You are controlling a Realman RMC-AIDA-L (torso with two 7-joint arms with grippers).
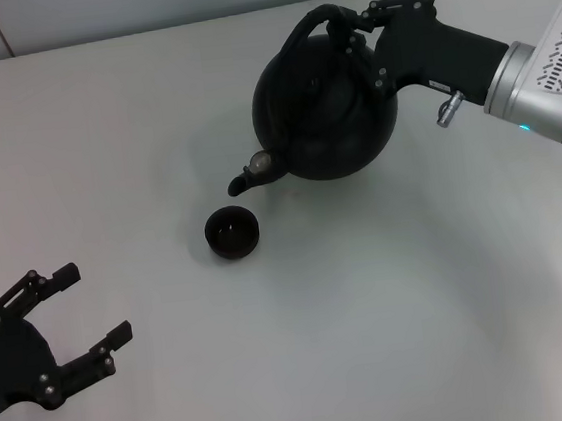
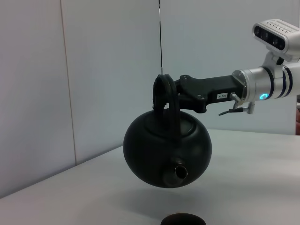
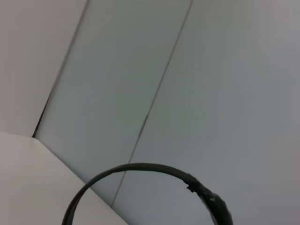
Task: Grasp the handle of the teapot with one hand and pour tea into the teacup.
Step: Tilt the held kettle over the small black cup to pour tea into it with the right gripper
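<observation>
Right end effector point(image 1: 351, 34): closed on the handle point(image 1: 313, 21) at the hoop's top, so the teapot point(image 1: 325, 105) hangs free under it, clear of the counter point(image 1: 372, 311).
Teapot attitude: tipped forward, spout point(image 1: 252, 176) lowest; looks like a pour beginning. No stream visible.
Teacup point(image 1: 232, 232): on the counter, just below and beside the spout tip; judged close enough to catch the tea.
Left end effector point(image 1: 72, 328): parked low at the near left, fingers spread, holding nothing, well apart from the cup.
Risk: spout tip sits near the cup's rim, so tea could fall short.
</observation>
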